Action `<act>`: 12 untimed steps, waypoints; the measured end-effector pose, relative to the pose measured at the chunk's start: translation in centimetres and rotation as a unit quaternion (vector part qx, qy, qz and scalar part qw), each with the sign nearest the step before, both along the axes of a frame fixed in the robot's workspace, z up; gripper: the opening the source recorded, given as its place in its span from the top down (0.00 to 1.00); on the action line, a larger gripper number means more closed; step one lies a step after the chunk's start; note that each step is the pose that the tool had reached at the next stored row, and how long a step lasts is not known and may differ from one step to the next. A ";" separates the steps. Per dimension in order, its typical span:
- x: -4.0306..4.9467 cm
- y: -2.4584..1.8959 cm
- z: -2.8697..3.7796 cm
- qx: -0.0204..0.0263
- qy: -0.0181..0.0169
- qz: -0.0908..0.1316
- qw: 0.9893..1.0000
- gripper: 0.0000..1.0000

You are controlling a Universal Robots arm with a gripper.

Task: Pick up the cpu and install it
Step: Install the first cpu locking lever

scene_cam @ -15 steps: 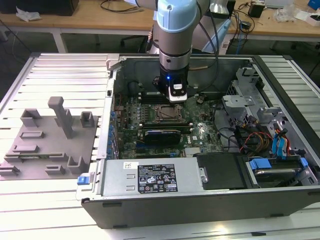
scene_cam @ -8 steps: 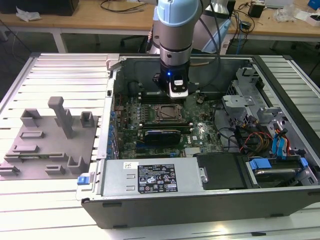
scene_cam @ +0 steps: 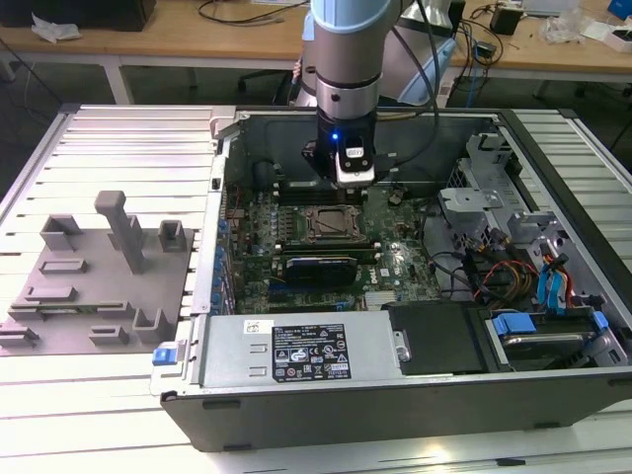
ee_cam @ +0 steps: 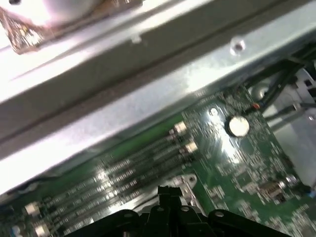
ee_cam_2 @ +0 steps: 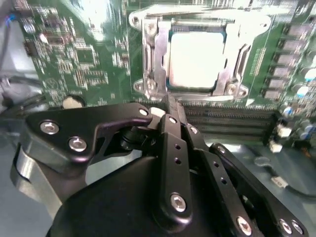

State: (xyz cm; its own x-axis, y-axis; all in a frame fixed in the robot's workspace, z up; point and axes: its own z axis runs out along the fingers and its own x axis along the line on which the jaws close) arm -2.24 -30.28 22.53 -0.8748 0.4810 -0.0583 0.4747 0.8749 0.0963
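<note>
Second wrist view gave us the clearest reading: the small square cpu with its silvery-white metal top (ee_cam_2: pixel 197 59) already lay seated inside the metal-framed socket (ee_cam_2: pixel 150 54) on the green motherboard (ee_cam_2: pixel 84 54). It sat apart from the black gripper (ee_cam_2: pixel 170 106), straight ahead of the tips. The fingers (ee_cam_2: pixel 173 123) were drawn together into a narrow point and held nothing.

Being square, the chip offered no long axis to line up with; its edges ran parallel to the socket frame. The frame's silver bracket looked raised about the chip, though we could not tell whether it was latched.

Seen in the exterior view, the gripper (scene_cam: pixel 351 183) hung just at twelve o'clock of the socket (scene_cam: pixel 326 225), inside the open grey computer case (scene_cam: pixel 296 405), with the single arm coming down from above. The long black graphics card (scene_cam: pixel 318 268) lay at six o'clock of the socket, and a grey moulded fixture block (scene_cam: pixel 94 286) stood well off at nine o'clock on the ribbed metal surface (scene_cam: pixel 89 405).

A white label with black print (scene_cam: pixel 309 354) sat on the power supply cover; we could not read its writing.
</note>
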 end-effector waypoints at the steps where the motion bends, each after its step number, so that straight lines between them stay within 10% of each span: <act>1: 0.00 0.00 0.00 -0.009 0.000 0.000 1.000 0.89; 3: 0.00 0.00 0.00 -0.041 0.002 0.000 0.999 0.89; 5: 0.00 0.01 -0.01 -0.061 0.003 0.000 0.998 0.89; 12: -0.01 0.00 -0.02 -0.066 0.002 0.019 0.998 0.89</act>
State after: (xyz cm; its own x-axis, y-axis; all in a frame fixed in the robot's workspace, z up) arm -2.25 -30.28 22.51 -0.8921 0.4367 -0.1156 0.4419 0.8968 -0.0227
